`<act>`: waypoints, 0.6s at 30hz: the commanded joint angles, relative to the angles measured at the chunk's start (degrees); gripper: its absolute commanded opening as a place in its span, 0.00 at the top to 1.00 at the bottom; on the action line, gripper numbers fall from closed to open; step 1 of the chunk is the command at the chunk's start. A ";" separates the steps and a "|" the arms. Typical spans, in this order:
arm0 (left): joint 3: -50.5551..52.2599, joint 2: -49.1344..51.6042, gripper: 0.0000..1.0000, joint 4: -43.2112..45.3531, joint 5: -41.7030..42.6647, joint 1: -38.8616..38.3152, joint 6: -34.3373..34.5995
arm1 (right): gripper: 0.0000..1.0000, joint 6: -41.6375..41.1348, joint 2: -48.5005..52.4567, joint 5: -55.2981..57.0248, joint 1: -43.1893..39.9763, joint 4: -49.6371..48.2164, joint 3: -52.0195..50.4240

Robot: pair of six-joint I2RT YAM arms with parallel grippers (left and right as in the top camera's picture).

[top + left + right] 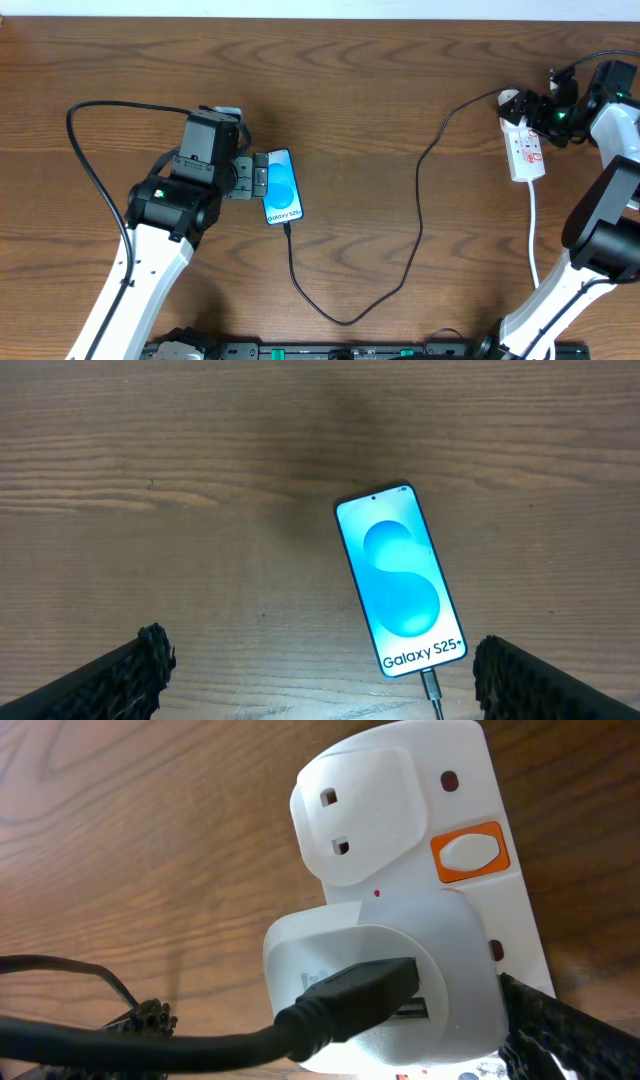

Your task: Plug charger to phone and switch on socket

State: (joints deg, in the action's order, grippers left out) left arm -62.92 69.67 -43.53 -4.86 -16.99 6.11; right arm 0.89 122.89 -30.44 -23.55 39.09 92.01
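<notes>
**Counting: one phone (pixel 282 187), one charger (pixel 418 215), one socket (pixel 527 152)**

The phone lies screen-up left of the counter's (pixel 400 80) middle, the charger's tip in its lower end. The charger loops right to the white socket, plugged through a white adapter (pixel 370 970) beside an orange switch (pixel 468 853). Left hand (pixel 320 685) hangs released, spread wide just by the phone, holding nothing. Right hand (pixel 535 112), equally wide, flanks the adapter, grasping nothing.
</notes>
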 commanded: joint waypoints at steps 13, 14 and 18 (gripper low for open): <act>0.00 0.00 0.02 -0.17 -0.76 -0.13 -0.50 | 0.01 4.76 1.14 -2.49 0.17 1.20 2.08; 0.00 0.00 0.02 -0.17 -0.76 -0.13 -0.50 | 0.01 5.60 1.14 -2.84 0.17 1.22 2.08; 0.00 0.00 0.02 -0.17 -0.76 -0.13 -0.50 | 0.01 7.85 1.14 -3.39 0.24 2.36 2.08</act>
State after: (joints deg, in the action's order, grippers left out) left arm -62.92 69.67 -43.53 -4.86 -16.99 6.11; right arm 5.58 123.17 -30.44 -23.55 40.64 92.66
